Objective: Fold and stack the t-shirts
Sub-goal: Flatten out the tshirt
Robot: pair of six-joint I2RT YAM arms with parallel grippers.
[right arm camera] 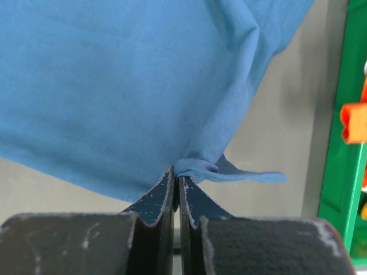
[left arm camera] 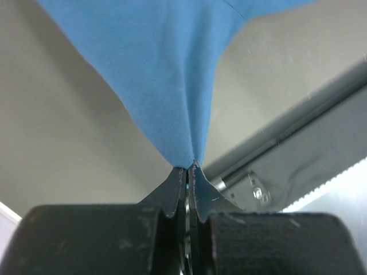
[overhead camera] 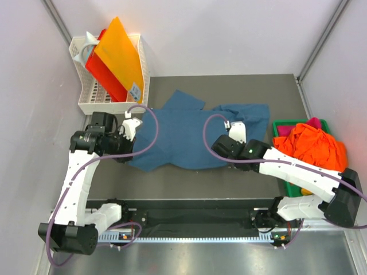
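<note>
A dark teal-blue t-shirt (overhead camera: 183,134) lies spread on the dark table mat, partly lifted at its near edge. My left gripper (overhead camera: 131,127) is shut on the shirt's left corner; in the left wrist view the cloth (left arm camera: 166,74) rises from the closed tips (left arm camera: 188,167). My right gripper (overhead camera: 234,130) is shut on the shirt's right hem; the right wrist view shows a rolled fold of cloth (right arm camera: 143,86) pinched at the tips (right arm camera: 176,173). An orange t-shirt (overhead camera: 312,146) lies heaped in the green tray, with a bit of magenta-pink (overhead camera: 314,122) behind it.
The green plastic tray (overhead camera: 282,124) stands at the right of the table. A white basket (overhead camera: 86,106) at the back left holds orange and red flat sheets (overhead camera: 117,54). A black rail (overhead camera: 189,215) runs along the near edge.
</note>
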